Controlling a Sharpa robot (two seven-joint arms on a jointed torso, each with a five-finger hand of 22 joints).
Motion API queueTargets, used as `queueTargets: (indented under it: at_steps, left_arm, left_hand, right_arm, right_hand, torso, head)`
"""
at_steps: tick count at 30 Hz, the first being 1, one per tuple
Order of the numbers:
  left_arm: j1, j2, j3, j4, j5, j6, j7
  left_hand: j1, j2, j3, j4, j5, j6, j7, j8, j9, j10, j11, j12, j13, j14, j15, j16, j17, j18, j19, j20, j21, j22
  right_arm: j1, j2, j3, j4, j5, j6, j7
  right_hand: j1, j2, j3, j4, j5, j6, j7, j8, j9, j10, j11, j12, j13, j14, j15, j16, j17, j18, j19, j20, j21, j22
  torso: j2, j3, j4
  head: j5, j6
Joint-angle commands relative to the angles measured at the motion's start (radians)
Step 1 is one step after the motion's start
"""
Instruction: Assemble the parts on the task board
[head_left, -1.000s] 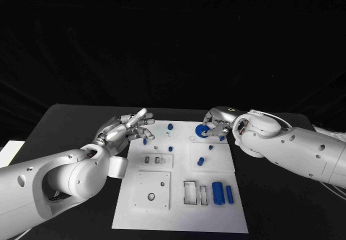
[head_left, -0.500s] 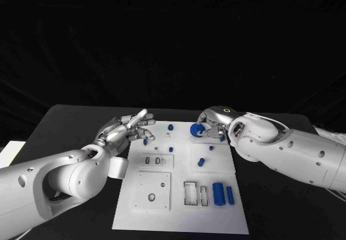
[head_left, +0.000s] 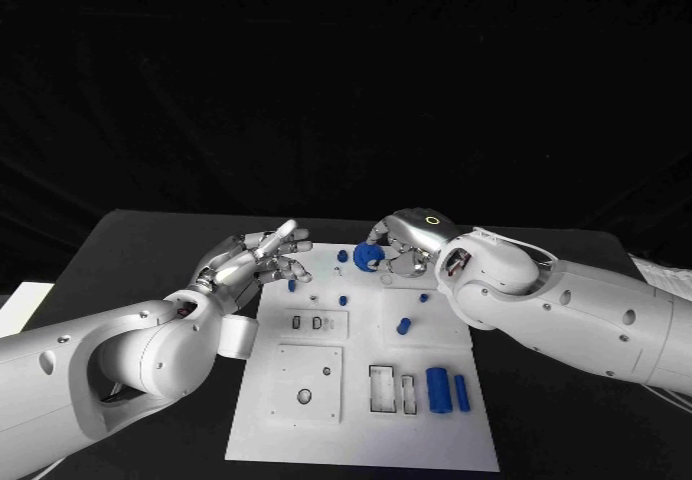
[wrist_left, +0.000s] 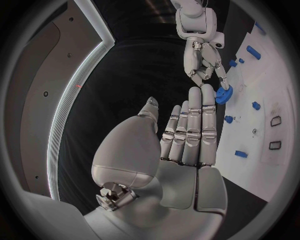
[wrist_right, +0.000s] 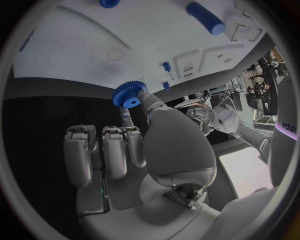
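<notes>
Your left robot hand hovers spread and empty beside the task board. Beyond it, your right robot hand pinches the blue gear above the board's far end; next, seat it on its peg.

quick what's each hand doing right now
Left hand: open, holding nothing.
Right hand: pinching a blue gear in its fingers.
</notes>
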Motion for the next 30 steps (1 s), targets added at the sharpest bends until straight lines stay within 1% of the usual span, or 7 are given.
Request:
queueTargets:
  at_steps: [1, 6, 11, 13, 17, 23, 30]
  left_arm:
    - [0.001, 0.0, 0.001, 0.001, 0.0, 0.024, 0.004]
    - [0.001, 0.003, 0.001, 0.001, 0.0, 0.025, 0.004]
    - [0.001, 0.004, 0.001, 0.001, 0.0, 0.025, 0.004]
    - [0.001, 0.004, 0.001, 0.0, 0.0, 0.025, 0.004]
    - [0.001, 0.005, 0.001, 0.0, 0.0, 0.025, 0.004]
    - [0.001, 0.006, 0.001, 0.0, 0.0, 0.026, 0.004]
    - [0.001, 0.007, 0.001, 0.0, 0.0, 0.026, 0.004]
  left_hand:
    - [0.003, 0.007, 0.0, -0.006, -0.004, 0.0, 0.004, -0.006, -0.001, 0.0, 0.005, -0.003, -0.001, -0.007, 0.002, -0.005, 0.001, 0.01, -0.009, -0.001, 0.005, 0.001]
    - [0.003, 0.007, 0.0, -0.006, -0.004, 0.0, 0.004, -0.006, -0.001, 0.0, 0.005, -0.003, -0.001, -0.007, 0.002, -0.005, 0.001, 0.01, -0.009, -0.001, 0.005, 0.001]
    - [0.004, 0.007, 0.0, -0.007, -0.004, 0.0, 0.004, -0.007, -0.001, -0.001, 0.005, -0.005, -0.001, -0.008, 0.002, -0.005, 0.002, 0.01, -0.01, -0.001, 0.005, 0.002]
    - [0.004, 0.007, 0.0, -0.007, -0.004, 0.0, 0.004, -0.007, -0.001, -0.001, 0.005, -0.005, -0.001, -0.008, 0.002, -0.005, 0.002, 0.01, -0.01, -0.001, 0.005, 0.002]
    - [0.004, 0.007, 0.0, -0.007, -0.004, 0.0, 0.004, -0.007, -0.001, -0.001, 0.005, -0.005, -0.001, -0.008, 0.002, -0.005, 0.002, 0.01, -0.01, -0.001, 0.005, 0.002]
    - [0.004, 0.007, 0.0, -0.007, -0.004, 0.0, 0.004, -0.007, -0.001, -0.001, 0.005, -0.005, -0.001, -0.008, 0.002, -0.005, 0.002, 0.01, -0.01, -0.001, 0.005, 0.002]
    - [0.004, 0.007, 0.0, -0.007, -0.004, 0.0, 0.004, -0.007, -0.001, -0.001, 0.005, -0.005, -0.001, -0.008, 0.002, -0.005, 0.002, 0.01, -0.01, -0.001, 0.005, 0.002]
  right_arm:
    - [0.001, 0.024, -0.001, -0.008, -0.028, -0.019, -0.011]
    - [0.001, 0.073, -0.009, -0.041, -0.034, -0.005, -0.014]
    - [-0.001, 0.106, -0.016, -0.072, -0.041, 0.002, -0.016]
    - [-0.002, 0.114, -0.018, -0.081, -0.043, 0.005, -0.017]
    - [-0.002, 0.135, -0.022, -0.104, -0.045, 0.021, -0.019]
    - [-0.004, 0.159, -0.029, -0.133, -0.046, 0.038, -0.02]
    - [-0.008, 0.177, -0.033, -0.149, -0.047, 0.049, -0.017]
  right_hand:
    - [-0.007, 0.002, 0.007, -0.002, 0.002, 0.031, -0.024, 0.006, 0.009, 0.068, -0.006, 0.004, 0.207, 0.093, -0.005, 0.004, 0.202, -0.01, 0.04, -0.008, 0.003, 0.133]
    - [-0.012, 0.001, 0.01, -0.001, -0.001, 0.03, -0.023, 0.002, 0.009, 0.068, -0.005, 0.003, 0.207, 0.093, -0.004, 0.004, 0.201, -0.01, 0.04, -0.008, 0.003, 0.133]
    - [-0.016, -0.001, 0.015, -0.002, -0.007, 0.029, -0.022, -0.005, 0.008, 0.067, -0.004, 0.001, 0.205, 0.093, -0.004, 0.003, 0.2, -0.01, 0.04, -0.008, 0.003, 0.134]
    - [-0.016, -0.001, 0.015, -0.002, -0.007, 0.029, -0.022, -0.005, 0.008, 0.067, -0.004, 0.001, 0.205, 0.093, -0.004, 0.003, 0.2, -0.01, 0.04, -0.008, 0.003, 0.133]
    - [-0.021, -0.003, 0.018, -0.002, -0.015, 0.029, -0.021, -0.011, 0.008, 0.066, -0.003, 0.0, 0.205, 0.093, -0.003, 0.003, 0.2, -0.01, 0.04, -0.008, 0.003, 0.133]
    - [-0.026, -0.006, 0.019, -0.002, -0.019, 0.029, -0.02, -0.015, 0.008, 0.065, -0.002, -0.003, 0.203, 0.092, -0.002, 0.002, 0.199, -0.01, 0.041, -0.007, 0.003, 0.135]
    - [-0.033, -0.011, 0.021, -0.002, -0.022, 0.027, -0.018, -0.022, 0.008, 0.063, 0.0, -0.006, 0.2, 0.092, -0.001, 0.001, 0.196, -0.01, 0.041, -0.006, 0.004, 0.135]
  torso:
    - [0.001, 0.0, -0.0001]
    - [0.001, -0.0003, 0.0022]
    - [0.001, 0.0001, 0.0013]
    - [0.001, 0.0001, 0.0017]
    - [0.001, 0.0004, -0.0012]
    - [0.001, 0.0013, -0.0004]
    - [0.001, 0.0007, -0.0001]
  head:
    - [0.002, 0.002]
    - [0.003, -0.001]
    - [0.005, -0.003]
    - [0.006, -0.003]
    - [0.007, -0.005]
    - [0.007, -0.007]
    - [0.007, -0.009]
